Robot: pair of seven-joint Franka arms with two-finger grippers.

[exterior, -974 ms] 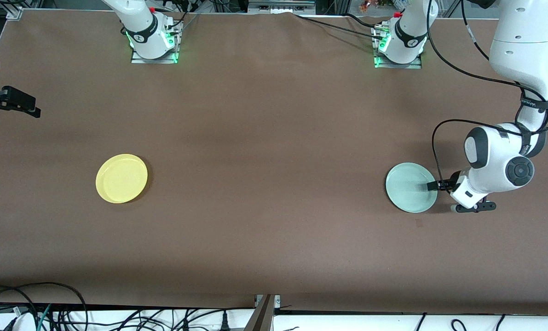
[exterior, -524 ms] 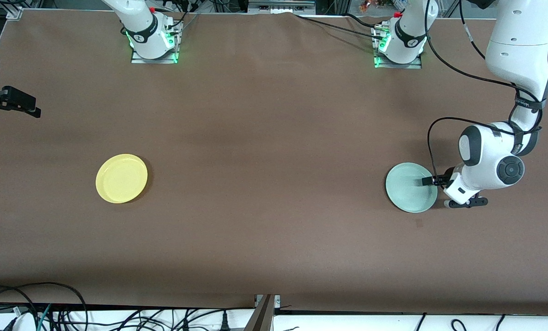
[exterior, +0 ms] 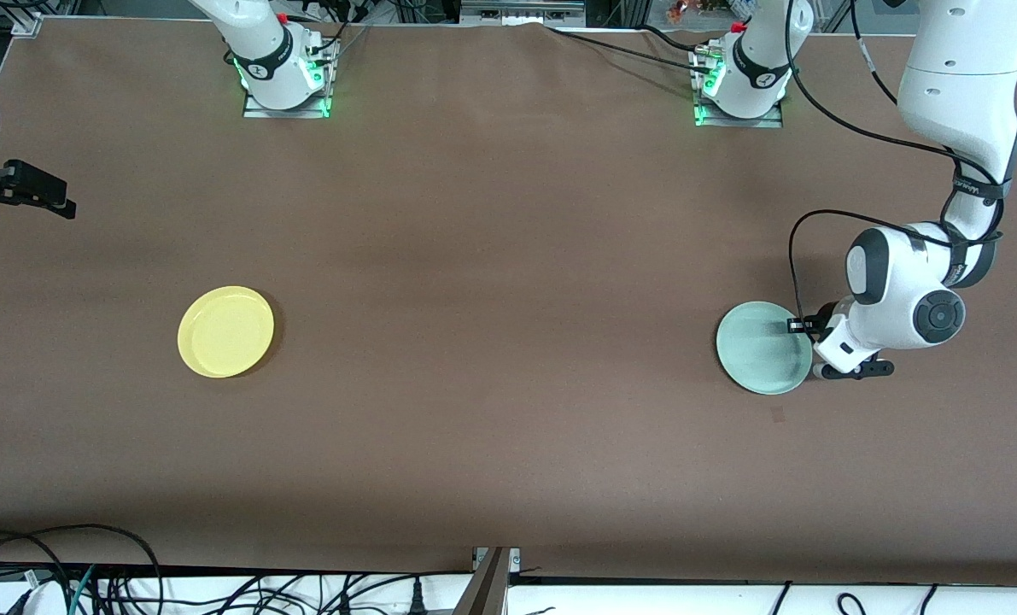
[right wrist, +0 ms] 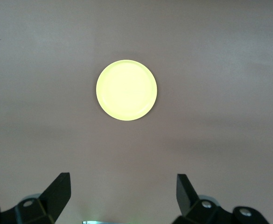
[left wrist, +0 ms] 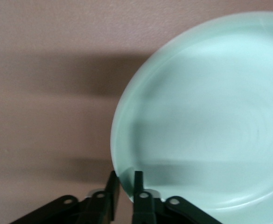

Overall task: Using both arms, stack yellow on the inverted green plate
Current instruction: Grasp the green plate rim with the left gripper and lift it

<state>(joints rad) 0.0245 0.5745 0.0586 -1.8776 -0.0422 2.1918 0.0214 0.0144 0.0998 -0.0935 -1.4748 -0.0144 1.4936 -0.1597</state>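
The pale green plate (exterior: 762,348) lies toward the left arm's end of the table. My left gripper (exterior: 797,325) is low at the plate's rim on the side toward the arm. In the left wrist view the gripper (left wrist: 125,176) is closing on the green plate's (left wrist: 206,121) rim, with one finger inside and one outside. The yellow plate (exterior: 225,330) lies rim up toward the right arm's end. My right gripper (right wrist: 122,182) is open and empty high over the table, and the yellow plate (right wrist: 126,90) shows well below it.
The brown table (exterior: 491,256) holds only the two plates. The two arm bases (exterior: 284,73) (exterior: 740,81) stand along its edge farthest from the front camera. Cables hang past its edge nearest the front camera.
My left arm's wrist has shifted slightly toward the arm bases and the table's middle, its gripper staying at the green plate's rim. The yellow plate and right arm have not moved.
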